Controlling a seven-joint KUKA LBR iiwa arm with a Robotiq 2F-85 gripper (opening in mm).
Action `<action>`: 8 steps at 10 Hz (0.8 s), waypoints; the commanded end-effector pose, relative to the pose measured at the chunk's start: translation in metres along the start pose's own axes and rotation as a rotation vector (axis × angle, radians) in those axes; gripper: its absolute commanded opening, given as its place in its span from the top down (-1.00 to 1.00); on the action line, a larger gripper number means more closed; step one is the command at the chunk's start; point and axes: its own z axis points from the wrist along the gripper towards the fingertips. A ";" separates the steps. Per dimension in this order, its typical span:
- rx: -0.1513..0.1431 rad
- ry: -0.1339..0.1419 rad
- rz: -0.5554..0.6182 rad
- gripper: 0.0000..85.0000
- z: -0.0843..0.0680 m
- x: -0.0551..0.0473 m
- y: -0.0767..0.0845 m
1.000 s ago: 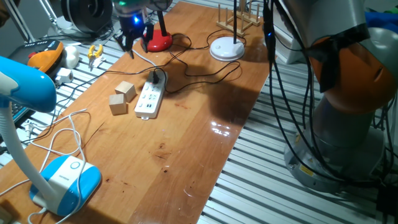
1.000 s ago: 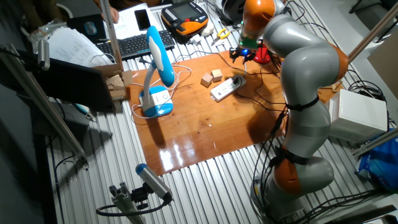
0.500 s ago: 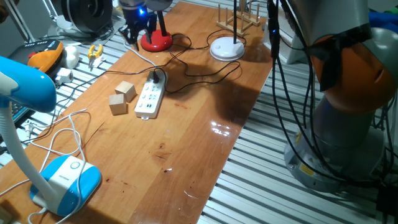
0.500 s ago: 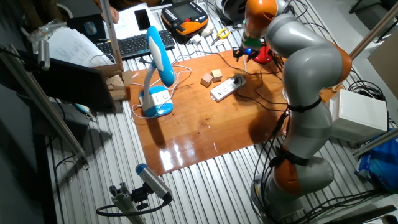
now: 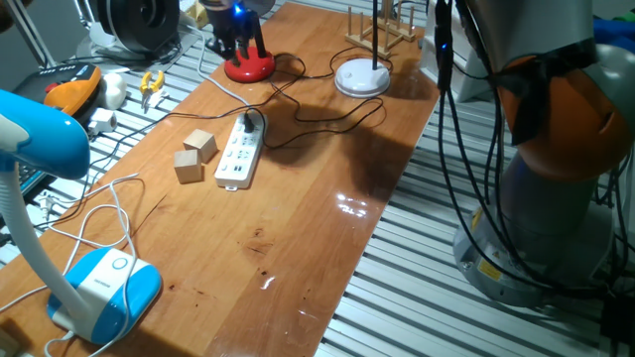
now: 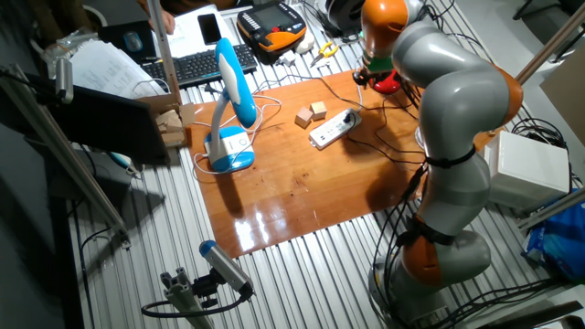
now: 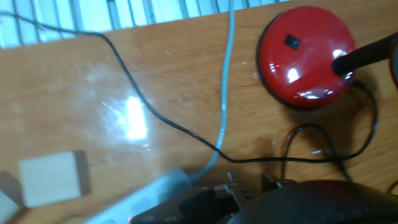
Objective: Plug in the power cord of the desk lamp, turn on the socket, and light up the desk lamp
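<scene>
The gripper (image 5: pixel 236 30) hangs above the red lamp base (image 5: pixel 248 66) at the far corner of the desk (image 5: pixel 298 218). Its fingers are dark and blurred against the lamp's black stem; they stand partly open and are closing, but I cannot tell whether they hold anything.

The power strip (image 5: pixel 239 159) lies flat on the desk toward its far end, with its white cable (image 5: pixel 220 87) running off toward the far left edge. A black plug (image 5: pixel 249 124) sits in the far end of the strip. The black cord (image 5: pixel 308 119) snakes across the wood from there toward the red base and the white round base (image 5: pixel 362 77) at the far edge.

Two wooden blocks (image 5: pixel 194 155) rest just beside the strip, nearer the left edge. A blue lamp (image 5: pixel 99 288) stands at the near left corner.

In the hand view, the red lamp base (image 7: pixel 306 56) lies at the upper right, the cord (image 7: pixel 155 115) crosses the bare wood, and two blocks show at the lower left.
</scene>
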 end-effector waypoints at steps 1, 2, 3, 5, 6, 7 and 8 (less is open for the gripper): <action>0.043 -0.001 -0.042 1.00 0.003 0.002 -0.005; 0.074 -0.003 -0.064 1.00 0.006 0.005 -0.010; 0.135 -0.005 -0.098 1.00 0.009 0.008 -0.016; 0.224 0.000 -0.150 1.00 0.009 0.016 -0.023; 0.228 0.001 -0.201 1.00 0.009 0.019 -0.027; 0.242 0.025 -0.278 1.00 0.009 0.023 -0.030; 0.258 0.046 -0.338 1.00 0.009 0.026 -0.033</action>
